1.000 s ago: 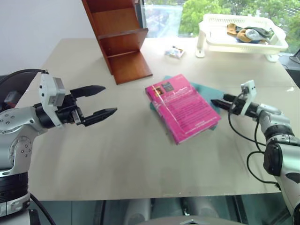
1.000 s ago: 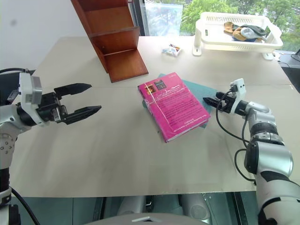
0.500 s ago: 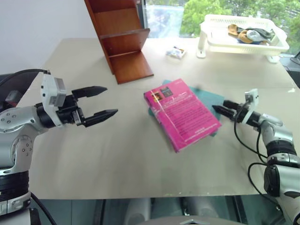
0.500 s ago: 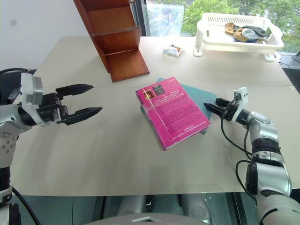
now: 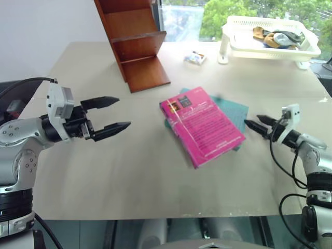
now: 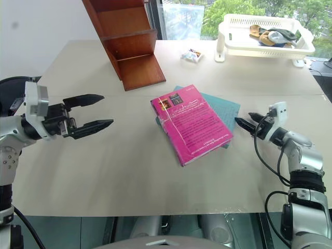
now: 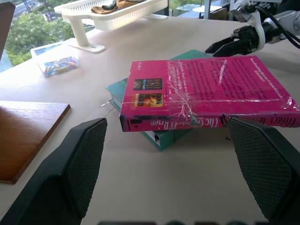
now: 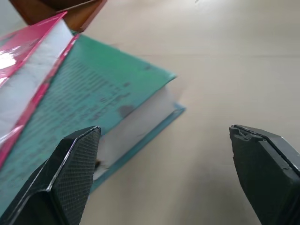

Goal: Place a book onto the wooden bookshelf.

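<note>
The pink book point(image 5: 202, 124) lies flat mid-table, resting askew on a flat teal book point(image 5: 232, 108). The wooden bookshelf point(image 5: 132, 44) stands at the table's far left, its tiers bare. My left gripper point(image 5: 123, 112) hovers open to the left of the book, pointing at it with a wide gap of table between; its wrist view shows the book's spine point(image 7: 206, 119) ahead. My right gripper point(image 5: 251, 120) is open just right of the teal book's edge point(image 8: 136, 126), touching nothing.
A white plastic basket point(image 5: 236, 49) with bundled cloths stands at the far right. A small clear packet point(image 5: 193, 57) lies between basket and shelf. The table's near edge runs below both arms. A window is behind the table.
My right gripper has drawn back to the right, away from the books. The pink book lies slightly nearer to me than a second ago. The left gripper has stayed put.
</note>
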Robot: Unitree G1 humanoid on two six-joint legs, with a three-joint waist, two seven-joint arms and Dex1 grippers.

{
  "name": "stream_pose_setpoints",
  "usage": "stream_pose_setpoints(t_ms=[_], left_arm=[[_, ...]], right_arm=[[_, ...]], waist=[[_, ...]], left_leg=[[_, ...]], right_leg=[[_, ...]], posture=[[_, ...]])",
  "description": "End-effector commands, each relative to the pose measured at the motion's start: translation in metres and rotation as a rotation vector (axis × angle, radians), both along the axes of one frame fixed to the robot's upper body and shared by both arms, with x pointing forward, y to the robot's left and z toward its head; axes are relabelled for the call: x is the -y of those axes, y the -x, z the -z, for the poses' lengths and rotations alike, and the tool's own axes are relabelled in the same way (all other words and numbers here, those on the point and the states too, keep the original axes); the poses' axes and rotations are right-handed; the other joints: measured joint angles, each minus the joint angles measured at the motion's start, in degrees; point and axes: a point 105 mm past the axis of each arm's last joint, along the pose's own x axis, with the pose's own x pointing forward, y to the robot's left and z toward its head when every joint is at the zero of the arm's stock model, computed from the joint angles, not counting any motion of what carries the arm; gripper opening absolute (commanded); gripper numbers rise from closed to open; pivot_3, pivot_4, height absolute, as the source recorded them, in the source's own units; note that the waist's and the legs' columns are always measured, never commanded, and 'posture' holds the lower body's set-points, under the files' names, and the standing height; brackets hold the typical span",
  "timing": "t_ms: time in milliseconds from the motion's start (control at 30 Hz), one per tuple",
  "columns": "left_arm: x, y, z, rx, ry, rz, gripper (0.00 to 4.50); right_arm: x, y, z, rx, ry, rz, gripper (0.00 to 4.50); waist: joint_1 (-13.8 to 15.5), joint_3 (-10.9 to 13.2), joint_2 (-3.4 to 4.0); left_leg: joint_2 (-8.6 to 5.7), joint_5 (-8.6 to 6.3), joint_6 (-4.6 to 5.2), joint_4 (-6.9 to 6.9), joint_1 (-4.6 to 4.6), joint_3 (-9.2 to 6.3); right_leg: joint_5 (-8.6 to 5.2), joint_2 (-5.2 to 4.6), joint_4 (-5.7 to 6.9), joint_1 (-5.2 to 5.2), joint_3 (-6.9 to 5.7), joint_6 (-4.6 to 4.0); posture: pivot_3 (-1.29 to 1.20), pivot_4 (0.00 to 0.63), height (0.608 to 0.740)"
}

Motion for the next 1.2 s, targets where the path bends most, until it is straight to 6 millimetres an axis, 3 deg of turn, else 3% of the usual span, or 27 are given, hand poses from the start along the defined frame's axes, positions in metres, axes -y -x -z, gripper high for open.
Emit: stream_pose_setpoints(t_ms=[33,133,233,400,600,700,800,1133,1200], left_arm=[[0.004,0.004,-0.005,0.018,-0.005,0.016,4.43],[0.011,0.004,0.000,-0.009,0.037,0.025,4.43],[0.023,0.007,0.005,-0.066,0.106,0.059,4.43],[0.039,0.007,0.033,-0.147,0.150,0.070,4.43],[0.074,-0.013,0.054,-0.188,0.390,0.045,4.43],[0.085,-0.019,0.080,-0.259,0.421,0.014,4.43],[0.092,-0.021,0.097,-0.315,0.426,-0.003,4.43],[0.114,-0.008,0.116,-0.723,0.590,0.034,4.43],[0.119,-0.012,0.112,-0.799,0.654,0.030,4.43]], right_arm=[[0.020,0.021,-0.034,0.114,0.055,-0.019,4.50],[0.021,0.048,-0.043,0.104,0.083,-0.107,4.50],[0.021,0.069,-0.054,0.156,0.278,-0.154,4.50],[0.031,0.105,-0.083,0.192,0.502,-0.258,4.50],[0.010,0.142,-0.123,0.260,0.503,-0.431,4.50],[0.002,0.155,-0.135,0.282,0.519,-0.479,4.50],[-0.002,0.166,-0.139,0.264,0.515,-0.507,4.50],[-0.004,0.179,-0.136,0.252,0.492,-0.503,4.50],[-0.006,0.183,-0.135,0.254,0.481,-0.512,4.50]], waist=[[0.6,0.0,0.04],[1.0,0.0,0.08],[0.9,0.0,0.08],[0.7,0.0,0.12],[1.1,0.0,0.04],[1.1,0.0,-0.02],[1.2,0.0,-0.02],[1.1,0.0,-0.03],[1.2,0.0,-0.01]], left_leg=[[-0.01,0.00,0.00,-0.02,-0.01,0.00],[-0.01,0.00,0.01,-0.09,-0.07,0.02],[-0.02,-0.01,0.01,-0.10,-0.06,0.03],[-0.05,-0.01,0.01,-0.04,0.03,0.13],[-0.04,0.00,0.01,0.11,0.07,-0.03],[-0.09,-0.01,0.02,0.15,0.04,-0.05],[-0.11,-0.01,0.02,0.13,0.04,-0.07],[-0.11,-0.01,0.02,0.16,0.06,-0.09],[-0.12,-0.01,0.02,0.16,0.06,-0.11]], right_leg=[[0.00,0.00,-0.01,-0.01,0.00,0.00],[0.00,0.00,-0.10,-0.05,0.01,0.00],[-0.01,-0.06,-0.11,-0.03,0.02,0.00],[-0.01,-0.06,-0.07,0.02,0.11,0.02],[-0.01,0.13,-0.07,0.19,0.00,0.03],[0.00,0.15,-0.11,0.22,-0.02,0.03],[0.00,0.18,-0.16,0.23,-0.03,0.03],[0.00,0.19,-0.16,0.27,-0.03,0.07],[0.00,0.19,-0.15,0.28,-0.05,0.07]], posture=[[0.00,0.150,0.740],[0.00,0.150,0.740],[0.00,0.150,0.740],[0.00,0.150,0.740],[0.00,0.150,0.740],[0.00,0.150,0.740],[0.00,0.150,0.740],[0.00,0.150,0.740],[0.00,0.150,0.740]])
